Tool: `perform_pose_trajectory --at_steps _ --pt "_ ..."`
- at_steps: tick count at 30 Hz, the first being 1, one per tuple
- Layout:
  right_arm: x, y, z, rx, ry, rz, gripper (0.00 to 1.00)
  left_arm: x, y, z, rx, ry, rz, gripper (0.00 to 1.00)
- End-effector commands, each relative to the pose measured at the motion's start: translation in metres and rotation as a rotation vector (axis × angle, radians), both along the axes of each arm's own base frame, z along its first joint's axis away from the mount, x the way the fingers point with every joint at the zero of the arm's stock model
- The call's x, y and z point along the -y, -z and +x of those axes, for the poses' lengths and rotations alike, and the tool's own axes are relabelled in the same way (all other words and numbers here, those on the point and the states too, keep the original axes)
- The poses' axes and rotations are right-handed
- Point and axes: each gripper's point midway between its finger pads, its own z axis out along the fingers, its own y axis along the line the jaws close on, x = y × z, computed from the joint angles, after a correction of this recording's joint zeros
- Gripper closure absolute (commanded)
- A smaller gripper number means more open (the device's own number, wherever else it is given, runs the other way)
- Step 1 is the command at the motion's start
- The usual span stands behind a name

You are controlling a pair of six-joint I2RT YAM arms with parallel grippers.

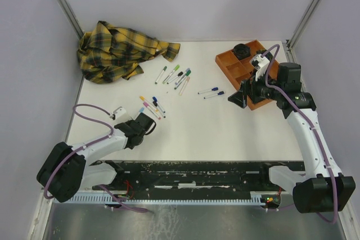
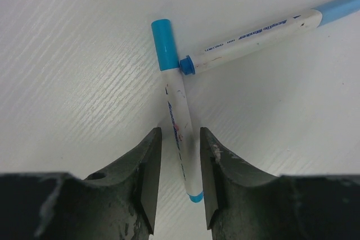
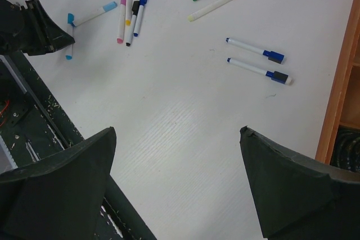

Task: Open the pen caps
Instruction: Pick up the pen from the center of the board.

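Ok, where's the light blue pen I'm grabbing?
Left wrist view: the light blue pen lies between the fingers of the left end effector, its cap end touching a second light blue pen.

White arms (image 1: 308, 133), purple cables (image 1: 89, 112), scuffed dark left gripper (image 2: 179, 139).

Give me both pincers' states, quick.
Left pincer: part open, straddling the light-blue pen, not clamped on it.
Right pincer: wide open, empty.

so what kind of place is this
Probably a robot lab test cell: a white tabletop boxed in by grey panels, two black-and-white robot arms bolted to its near edge, and staged props, capped white marker pens and a crumpled yellow plaid shirt.
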Motion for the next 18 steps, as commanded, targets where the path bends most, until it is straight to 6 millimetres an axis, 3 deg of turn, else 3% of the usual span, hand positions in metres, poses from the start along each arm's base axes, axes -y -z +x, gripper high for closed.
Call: perform_pose_trajectory --at_steps 1,12,18 --pt "-0.003 -0.013 0.002 0.055 -0.023 -0.002 0.01 -0.003 0.006 -0.004 0.001 -0.032 -0.015 0.63" --pt "-0.005 -0.015 0.000 0.050 -0.039 0.012 0.01 -0.007 0.000 -0.010 0.027 -0.055 -0.036 0.81" --pt "-0.007 -0.015 -0.001 0.044 -0.044 0.021 0.01 -0.017 -0.018 -0.012 0.102 -0.081 -0.047 0.88"
